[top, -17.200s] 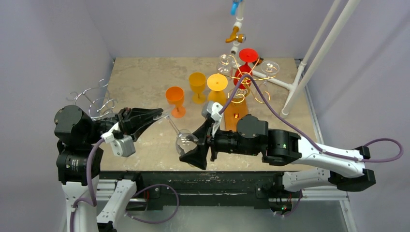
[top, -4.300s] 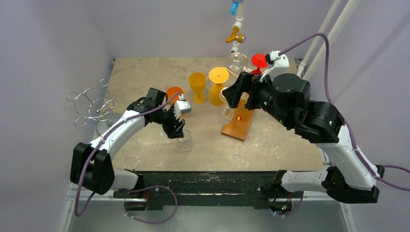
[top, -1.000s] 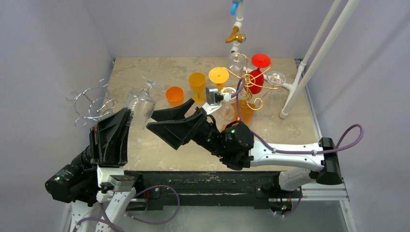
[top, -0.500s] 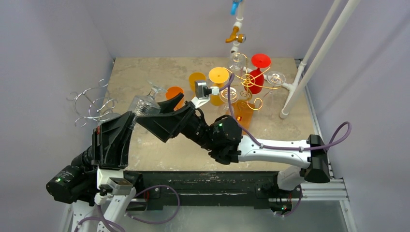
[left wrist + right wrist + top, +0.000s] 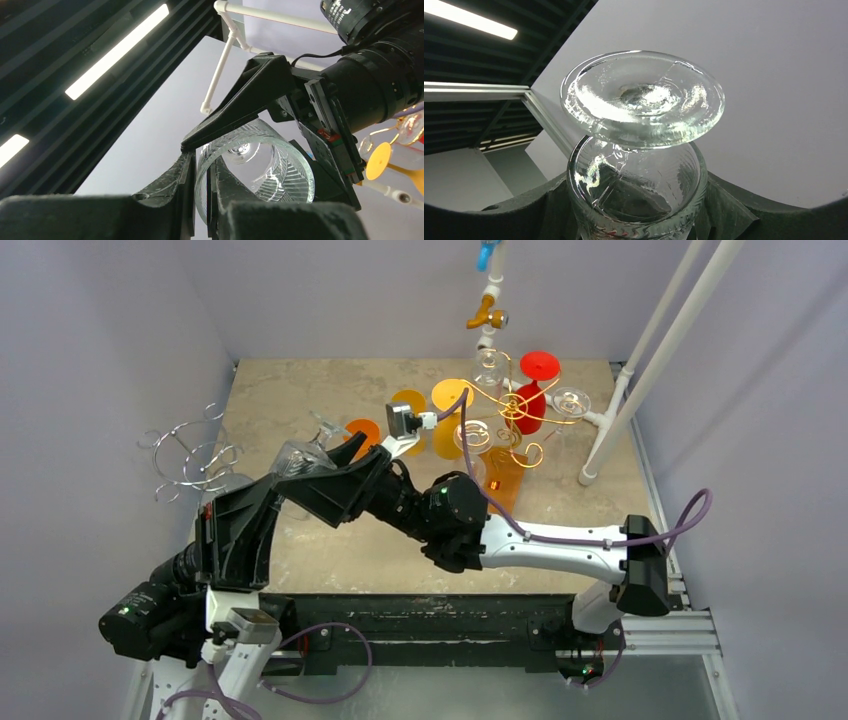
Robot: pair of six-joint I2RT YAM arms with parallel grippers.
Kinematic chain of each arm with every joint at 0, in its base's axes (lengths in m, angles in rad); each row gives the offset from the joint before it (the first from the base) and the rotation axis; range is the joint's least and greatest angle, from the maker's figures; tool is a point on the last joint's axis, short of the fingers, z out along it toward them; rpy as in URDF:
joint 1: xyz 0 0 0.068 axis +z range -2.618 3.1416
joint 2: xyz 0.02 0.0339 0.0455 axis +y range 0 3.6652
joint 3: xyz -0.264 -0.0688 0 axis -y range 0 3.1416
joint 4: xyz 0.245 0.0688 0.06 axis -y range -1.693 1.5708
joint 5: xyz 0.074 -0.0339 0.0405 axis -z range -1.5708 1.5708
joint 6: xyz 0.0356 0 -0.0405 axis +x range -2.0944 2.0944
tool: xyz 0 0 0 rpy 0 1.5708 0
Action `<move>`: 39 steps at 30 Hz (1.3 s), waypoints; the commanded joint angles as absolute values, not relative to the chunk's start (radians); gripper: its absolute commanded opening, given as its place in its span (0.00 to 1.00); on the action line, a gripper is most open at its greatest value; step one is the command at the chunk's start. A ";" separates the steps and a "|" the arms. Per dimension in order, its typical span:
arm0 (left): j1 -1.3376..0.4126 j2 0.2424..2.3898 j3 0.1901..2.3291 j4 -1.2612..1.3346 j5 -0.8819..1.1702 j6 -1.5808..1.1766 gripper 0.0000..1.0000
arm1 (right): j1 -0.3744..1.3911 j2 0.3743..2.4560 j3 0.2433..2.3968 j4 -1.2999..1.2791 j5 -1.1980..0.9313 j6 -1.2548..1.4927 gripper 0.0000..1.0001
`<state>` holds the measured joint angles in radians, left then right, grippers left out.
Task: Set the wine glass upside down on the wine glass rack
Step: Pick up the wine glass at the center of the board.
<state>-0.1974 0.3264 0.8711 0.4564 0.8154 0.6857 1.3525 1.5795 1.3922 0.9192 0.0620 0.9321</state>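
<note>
Overhead, you see the wine glass (image 5: 300,455) held up off the table (image 5: 290,390), left of centre, between the silver wire stand (image 5: 188,450) and the orange cup (image 5: 365,428). It is clear with a ribbed bowl. It tilts so that its round foot points up and toward the far side, while its rim faces the left gripper (image 5: 281,478). The right gripper (image 5: 320,466) extends from the right with one finger on each side of the bowl. The gold wire rack (image 5: 512,408), with a red glass (image 5: 532,400) and clear ones on it, stands well apart at the far right.

From the left wrist, you look into the open mouth of the wine glass (image 5: 260,160). The left gripper (image 5: 200,165) is closed to a narrow slit and pinches the rim wall, one finger inside and one outside. Swirled ribs run down the bowl toward the stem. One dark finger of the right gripper lies along the top of the bowl.

From the right wrist, you face the thick round foot of the wine glass (image 5: 644,97), with the bowl below it between the two dark fingers. The right gripper (image 5: 636,210) stands wide around the bowl, but you cannot tell whether it presses on the glass.
</note>
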 commanded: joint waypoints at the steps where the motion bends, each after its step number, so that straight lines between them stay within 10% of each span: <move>1: -0.189 0.324 0.902 0.310 0.840 0.801 0.10 | 1.336 1.457 1.329 0.948 0.033 0.944 0.52; 4: -0.189 0.342 0.990 -0.044 0.917 0.965 0.62 | 1.312 1.357 1.287 0.786 0.059 0.875 0.44; 8: -0.189 0.390 1.124 -0.528 1.025 1.269 0.95 | 1.276 1.234 1.310 0.419 0.082 0.737 0.39; 17: -0.189 0.549 1.367 -0.996 1.077 1.307 1.00 | 1.203 1.111 1.431 -0.277 0.012 0.448 0.31; 27: -0.187 0.626 1.313 -0.348 1.074 0.735 0.82 | 1.204 1.223 1.547 -0.586 -0.219 0.284 0.32; 39: -0.120 0.758 1.529 -1.085 1.267 1.146 0.90 | 1.205 1.305 1.631 -0.518 -0.252 0.286 0.29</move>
<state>-0.1341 0.7357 1.4540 -0.7849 1.1851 0.9188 1.2034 1.3109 1.5394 -0.6113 -0.2134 0.3103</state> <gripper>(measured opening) 0.870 0.757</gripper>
